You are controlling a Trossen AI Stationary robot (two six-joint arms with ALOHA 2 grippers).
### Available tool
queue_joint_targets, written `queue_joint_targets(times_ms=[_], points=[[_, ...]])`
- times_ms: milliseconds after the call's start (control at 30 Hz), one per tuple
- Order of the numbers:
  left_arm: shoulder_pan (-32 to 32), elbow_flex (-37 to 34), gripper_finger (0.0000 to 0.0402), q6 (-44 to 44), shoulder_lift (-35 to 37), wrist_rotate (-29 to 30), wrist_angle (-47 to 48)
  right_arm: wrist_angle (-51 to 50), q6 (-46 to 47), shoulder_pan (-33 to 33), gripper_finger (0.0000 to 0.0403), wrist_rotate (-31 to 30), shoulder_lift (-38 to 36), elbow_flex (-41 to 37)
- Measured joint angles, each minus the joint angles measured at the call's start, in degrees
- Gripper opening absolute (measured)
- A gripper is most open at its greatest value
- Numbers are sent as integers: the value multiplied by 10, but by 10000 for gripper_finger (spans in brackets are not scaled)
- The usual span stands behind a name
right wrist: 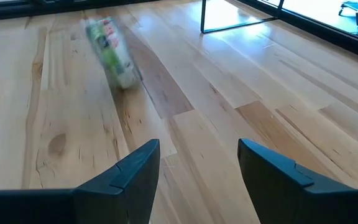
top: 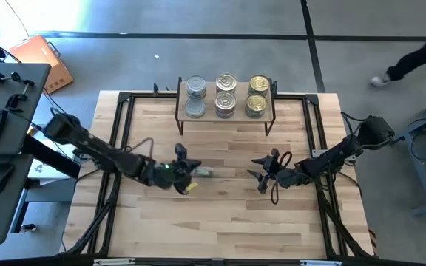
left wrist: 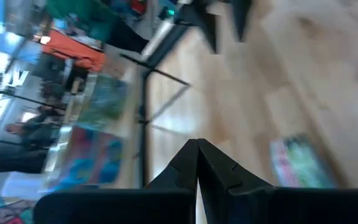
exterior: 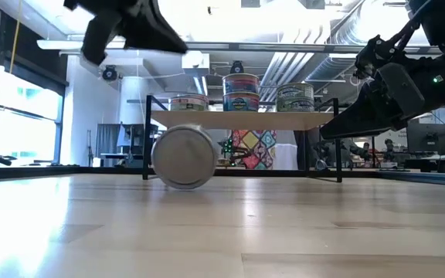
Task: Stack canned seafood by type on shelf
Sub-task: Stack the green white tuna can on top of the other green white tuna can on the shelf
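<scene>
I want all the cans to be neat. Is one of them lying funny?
Yes. One tin is tipped on its edge on the table, near the left claw, not flat like the tins on the shelf. No claw holds it.

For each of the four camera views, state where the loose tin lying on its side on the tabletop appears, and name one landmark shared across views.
High view: the loose tin lies mid-table, beside the left gripper.
Low view: left of centre, on its edge, round end facing the camera.
Left wrist view: blurred, beside the shut fingers.
Right wrist view: beyond the open right gripper, blurred.
Shared landmark: the shelf.
</scene>
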State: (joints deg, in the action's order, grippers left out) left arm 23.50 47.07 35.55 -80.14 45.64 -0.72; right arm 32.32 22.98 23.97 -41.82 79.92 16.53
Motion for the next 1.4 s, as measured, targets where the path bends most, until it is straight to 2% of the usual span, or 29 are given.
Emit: queue_joint_targets(times_ms=[100,267,500,667,867,967,1067,1167,1300,1400], points=[[-22,0,1,20,40,-23,-1,-3,0,0,209,0,0,0],[-53,0,1,-40,58,-146,41,-4,0,0,209,0,0,0],[-71,-5,8,-196,33,-177,103,1,-10,0,209,27,0,0],[-69,-5,69,-239,32,-227,81,2,-10,0,209,28,0,0],[-93,-5,190,-303,12,-260,57,3,-10,0,209,28,0,0],[-113,-5,252,-299,-10,-265,28,2,-10,0,209,28,0,0],[-132,-5,297,-290,-41,-274,-11,1,-10,0,209,28,0,0],[-147,-5,318,-295,-73,-279,-42,0,-10,0,209,28,0,0],[-165,-5,322,-309,-117,-320,-53,-1,-10,0,209,28,0,0],[-172,-5,322,-309,-144,-329,-66,-1,-10,0,209,28,0,0]])
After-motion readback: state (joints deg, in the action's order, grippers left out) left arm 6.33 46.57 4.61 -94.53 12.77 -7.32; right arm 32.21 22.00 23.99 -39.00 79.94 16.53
